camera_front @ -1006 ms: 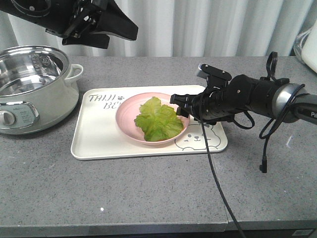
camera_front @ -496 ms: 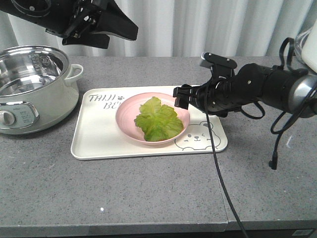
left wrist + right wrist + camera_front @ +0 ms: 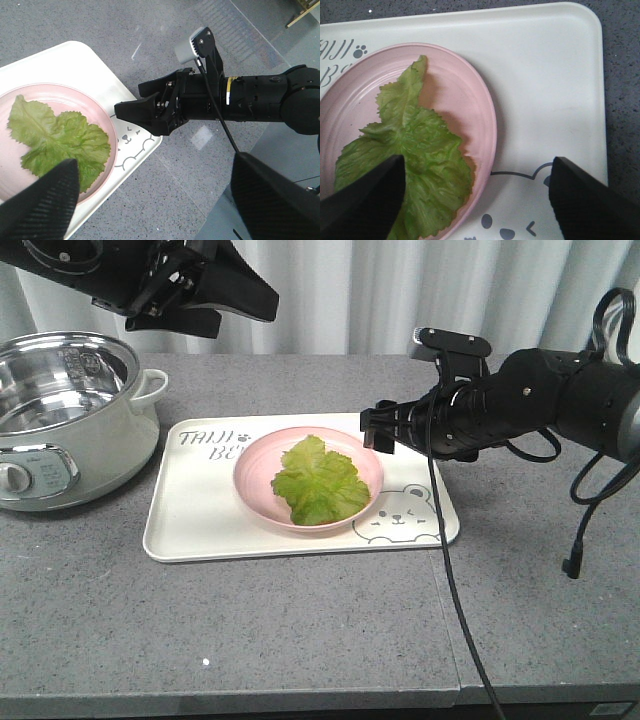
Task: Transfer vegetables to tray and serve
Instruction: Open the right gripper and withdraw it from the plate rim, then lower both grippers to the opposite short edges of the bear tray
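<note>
**Bench inventory, nearest item first**

1. Grey stone-look countertop (image 3: 300,630). A black cable (image 3: 450,590) trails across it towards me.
2. Cream tray (image 3: 195,510), flat on the counter. It has grey lettering at its far left corner and a bear face at its near right corner.
3. Pink plate (image 3: 255,475), standing on the tray at about mid-tray.
4. Lettuce (image 3: 318,483), one flat crinkled bunch lying inside the plate. Nothing grips it.
5. Right gripper (image 3: 376,430), over the tray's far right part, just beside the plate's rim. My right wrist view shows its fingers spread wide and empty.
6. Steel-lined electric pot (image 3: 70,415), on the counter left of the tray, lid off.
7. Left gripper (image 3: 235,308), raised high behind the pot. I read its fingers as spread wide, holding nothing.
8. Pale curtain (image 3: 400,290), behind everything.
</note>
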Motion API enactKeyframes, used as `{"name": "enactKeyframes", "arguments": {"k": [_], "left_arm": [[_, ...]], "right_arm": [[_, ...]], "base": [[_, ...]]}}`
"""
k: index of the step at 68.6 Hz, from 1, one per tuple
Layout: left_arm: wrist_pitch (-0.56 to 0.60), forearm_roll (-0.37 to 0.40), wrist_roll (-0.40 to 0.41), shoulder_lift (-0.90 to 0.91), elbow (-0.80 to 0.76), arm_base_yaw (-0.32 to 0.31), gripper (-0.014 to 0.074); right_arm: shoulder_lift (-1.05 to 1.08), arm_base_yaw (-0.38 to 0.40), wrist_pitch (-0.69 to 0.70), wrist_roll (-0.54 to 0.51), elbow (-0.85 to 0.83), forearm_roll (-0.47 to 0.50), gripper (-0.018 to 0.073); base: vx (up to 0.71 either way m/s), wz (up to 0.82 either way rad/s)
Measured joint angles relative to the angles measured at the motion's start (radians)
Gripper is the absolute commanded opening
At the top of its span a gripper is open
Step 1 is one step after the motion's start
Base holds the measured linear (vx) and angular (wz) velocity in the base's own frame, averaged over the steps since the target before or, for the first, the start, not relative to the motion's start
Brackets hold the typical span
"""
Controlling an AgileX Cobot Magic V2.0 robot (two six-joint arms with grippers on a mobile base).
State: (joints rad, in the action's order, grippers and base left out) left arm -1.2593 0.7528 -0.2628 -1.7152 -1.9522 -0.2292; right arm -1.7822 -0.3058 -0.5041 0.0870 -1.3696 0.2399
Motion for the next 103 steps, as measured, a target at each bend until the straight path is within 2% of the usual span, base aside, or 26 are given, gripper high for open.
{"name": "enactKeyframes", "arguments": {"k": [33, 56, 79, 92, 103], "left_arm": [[0.0, -0.002, -0.001, 0.0, 0.0, 0.0, 0.0587], [0.0, -0.118, 0.001, 0.0, 0.0, 0.0, 0.0587], [0.0, -0.146, 0.001, 0.0, 0.0, 0.0, 0.0587], [-0.001, -0.16, 0.005, 0.0, 0.0, 0.0, 0.0587], [-0.001, -0.257, 0.066, 0.0, 0.0, -0.007, 0.0587]], "right_arm": [[0.0, 0.001, -0.007, 0.0, 0.0, -0.022, 0.058], [0.0, 0.002, -0.023, 0.0, 0.0, -0.024, 0.058], [0.0, 0.002, -0.064, 0.0, 0.0, -0.05, 0.058], [0.034, 0.042, -0.111, 0.001, 0.0, -0.067, 0.058], [0.086, 0.112, -0.165, 0.0, 0.0, -0.081, 0.058]], "base": [[0.0, 0.0], [0.0, 0.0], [0.0, 0.0], [0.0, 0.0], [0.0, 0.0]]}}
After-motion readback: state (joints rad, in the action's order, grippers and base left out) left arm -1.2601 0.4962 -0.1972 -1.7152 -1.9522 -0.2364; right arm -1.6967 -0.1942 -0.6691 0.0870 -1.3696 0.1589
